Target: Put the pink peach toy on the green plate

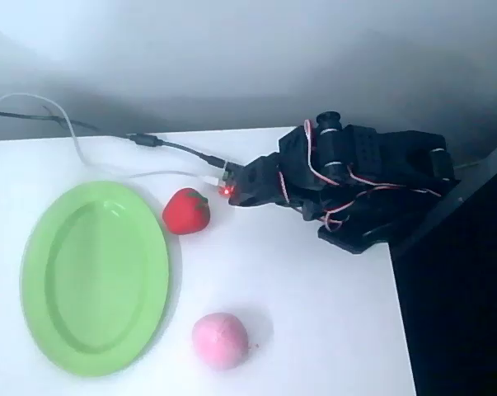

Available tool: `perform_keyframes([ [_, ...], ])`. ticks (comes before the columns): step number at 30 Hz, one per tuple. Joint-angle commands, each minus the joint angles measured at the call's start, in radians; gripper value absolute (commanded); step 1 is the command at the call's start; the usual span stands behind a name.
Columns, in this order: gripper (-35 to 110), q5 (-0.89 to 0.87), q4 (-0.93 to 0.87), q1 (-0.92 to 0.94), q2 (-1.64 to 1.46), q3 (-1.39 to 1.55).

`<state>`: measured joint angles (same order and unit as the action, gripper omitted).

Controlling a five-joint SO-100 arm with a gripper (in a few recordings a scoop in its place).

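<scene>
The pink peach toy (220, 340) lies on the white table near the front edge, just right of the green plate (34, 280), apart from its rim. The light-green oval plate is empty and fills the left side of the table. My black arm (355, 177) sits folded at the table's back right corner, far from the peach. Its gripper is lost in the dark folded mass, so I cannot tell whether it is open or shut. Nothing is seen held.
A red strawberry toy (185, 211) with a green top rests between the plate's upper right rim and the arm. Cables (161, 145) run along the back of the table to a board with a red light (228, 190). The table's right edge (400, 322) drops into darkness.
</scene>
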<state>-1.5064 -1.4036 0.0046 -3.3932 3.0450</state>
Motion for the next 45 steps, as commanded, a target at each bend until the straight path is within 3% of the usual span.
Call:
perform_keyframes([
  [1,0,-0.025,0.114,-0.104,-0.023,0.232],
  [11,0,-0.02,0.115,-0.112,-0.02,0.232],
  [18,0,0.003,0.236,-0.112,-0.018,0.187],
  [25,0,0.054,0.233,-0.072,-0.006,-0.018],
  [29,0,0.041,0.233,-0.091,0.212,-0.244],
  [37,40,-0.114,0.23,-0.209,0.684,-0.775],
  [45,44,-0.411,0.239,-0.534,0.946,-0.983],
])
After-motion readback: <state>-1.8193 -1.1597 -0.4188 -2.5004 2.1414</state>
